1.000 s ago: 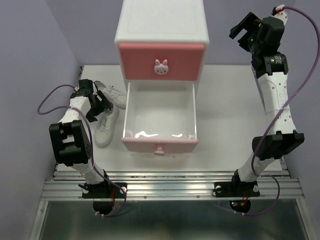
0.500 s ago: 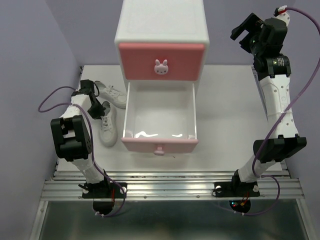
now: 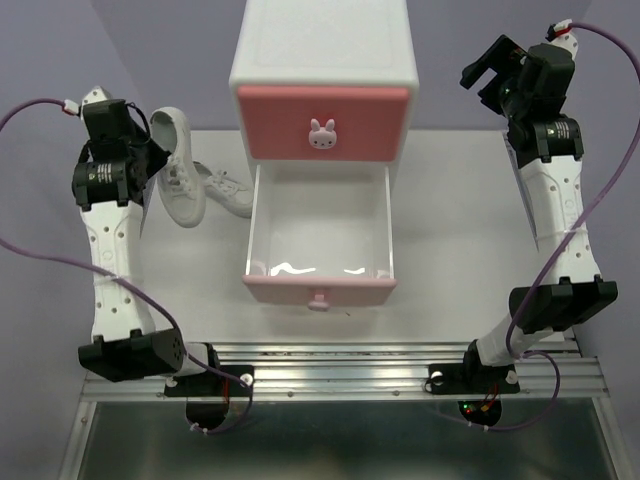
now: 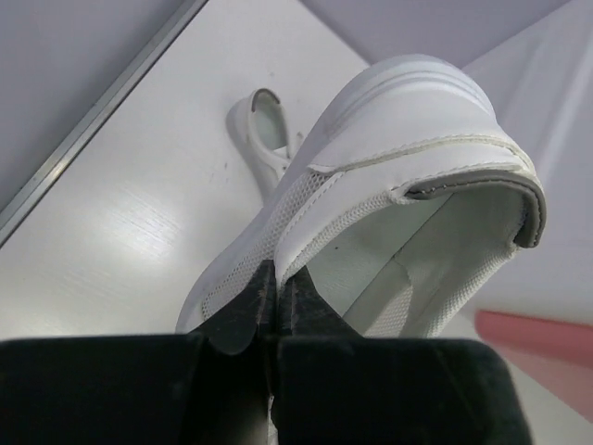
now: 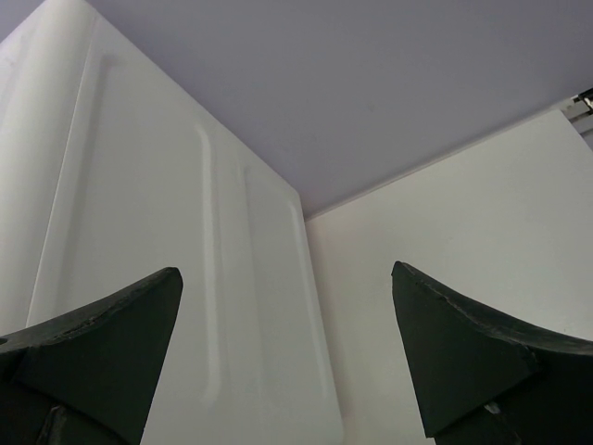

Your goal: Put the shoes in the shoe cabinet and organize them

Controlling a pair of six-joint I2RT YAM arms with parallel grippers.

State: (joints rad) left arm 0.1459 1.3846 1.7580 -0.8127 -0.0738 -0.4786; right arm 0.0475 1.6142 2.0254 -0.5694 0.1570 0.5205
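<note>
Over the far-left corner of the desk [image 3: 460,250], your left gripper [image 4: 275,283] pinches the side of a white lace-up sneaker [image 3: 180,175], raised above the second white sneaker [image 3: 230,192] beside the white two-drawer cabinet [image 3: 322,60]. Its pale pink lower drawer [image 3: 320,290] is open. Your right gripper [image 3: 487,65] hangs wide, holding nothing.

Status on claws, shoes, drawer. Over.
Left claw shut on white shoe's collar, shoe off the table. Right claw open, holding nothing, high beside cabinet. Lower drawer open; other white shoe lies between.
</note>
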